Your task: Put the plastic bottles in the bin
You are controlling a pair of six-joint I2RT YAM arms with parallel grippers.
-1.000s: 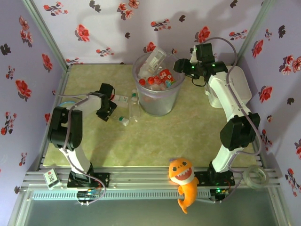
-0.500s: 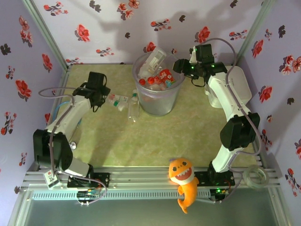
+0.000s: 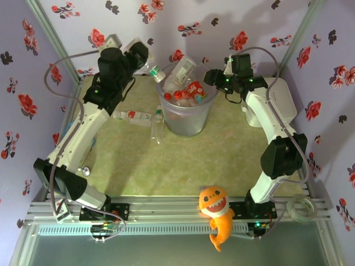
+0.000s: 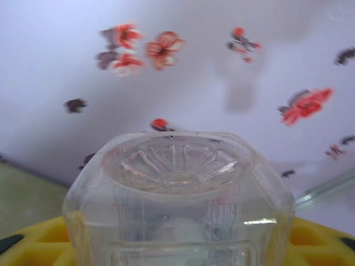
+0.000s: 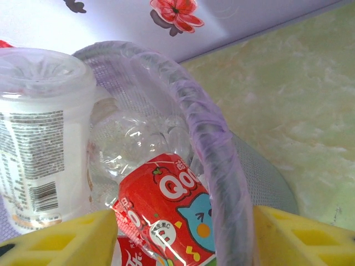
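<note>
My left gripper is raised near the back wall, left of the bin, and is shut on a clear bottle with a green cap. In the left wrist view that bottle's ribbed base sits between my yellow fingers. The bin holds several bottles, among them a red-labelled one and a white-labelled one. Two more bottles lie on the table: one left of the bin and one at its foot. My right gripper hangs open at the bin's right rim.
A white box stands behind the right arm at the table's right side. An orange plush toy and a tape roll sit at the front rail. Flowered walls close in the left, back and right.
My left arm has lifted off the table with the green-capped bottle and swung up and back toward the bin's left side. The right arm has stayed put.
</note>
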